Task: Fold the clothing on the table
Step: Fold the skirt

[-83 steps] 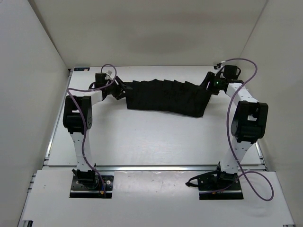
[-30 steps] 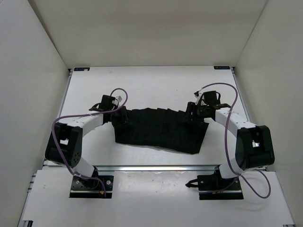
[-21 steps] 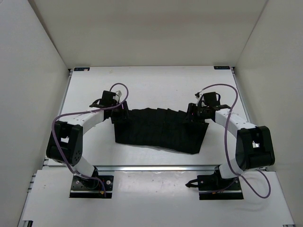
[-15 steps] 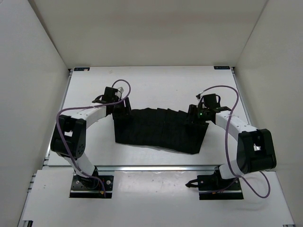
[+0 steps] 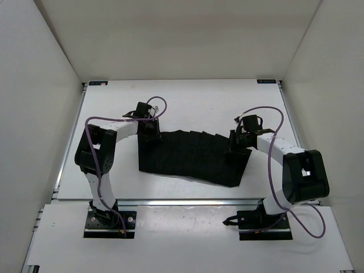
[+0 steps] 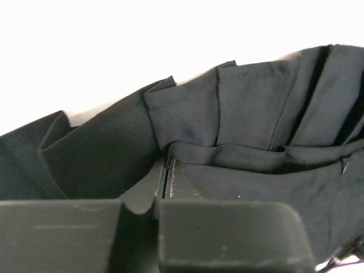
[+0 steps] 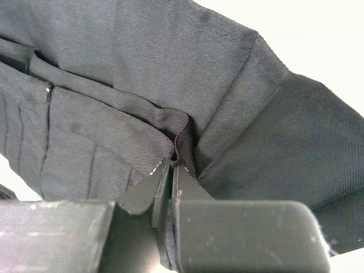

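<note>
The white bench shows bare all round the clothing, which lies spread flat and pleated, much where it lay a second ago. The left arm has swung in since then, its elbow now raised to the left of the clothing. The left end effector sits at the clothing's far left corner and the right end effector at its far right corner. Each is clamped on a fold of the clothing's edge.
</note>
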{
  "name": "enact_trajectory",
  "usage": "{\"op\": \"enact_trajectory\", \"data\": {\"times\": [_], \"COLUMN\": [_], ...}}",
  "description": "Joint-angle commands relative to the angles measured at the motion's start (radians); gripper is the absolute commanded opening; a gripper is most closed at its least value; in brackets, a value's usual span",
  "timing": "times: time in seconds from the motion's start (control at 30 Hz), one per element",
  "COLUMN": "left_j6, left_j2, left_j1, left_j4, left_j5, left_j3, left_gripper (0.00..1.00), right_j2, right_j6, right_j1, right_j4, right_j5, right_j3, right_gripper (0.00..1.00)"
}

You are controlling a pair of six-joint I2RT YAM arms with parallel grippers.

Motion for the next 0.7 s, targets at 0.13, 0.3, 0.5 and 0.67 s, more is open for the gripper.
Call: {"op": "enact_trajectory", "data": {"times": [0.13, 0.3, 0.5, 0.67], "left_j6": [-0.024, -0.038, -0.067, -0.072], "left_j2": [-0.231, -0.431, -0.72, -0.859], "left_j1": [0.057, 0.095, 0.072, 0.063], "left_j4": [-0.002, -0.016, -0.018, -0.076], "left_j5": [0.114, 0.17, 0.184, 0.184], "left_j3": [-0.028, -0.083, -0.274, -0.296], "left_gripper": [0.0, 0.0, 0.0, 0.0], "right_j2": [-0.182, -0.323, -0.51, -0.647], "right_j6": [-0.01, -0.031, -0.013, 0.027], "right_j1": [-0.021, -0.003, 0.046, 0.086], "right_j4": [-0.055, -0.157, -0.243, -0.332], "right_j5": [-0.008, 0.016, 0.041, 0.041], "right_j3": [0.141, 0.214, 0.132, 0.138], "right_gripper": [0.0, 0.0, 0.0, 0.0]}}
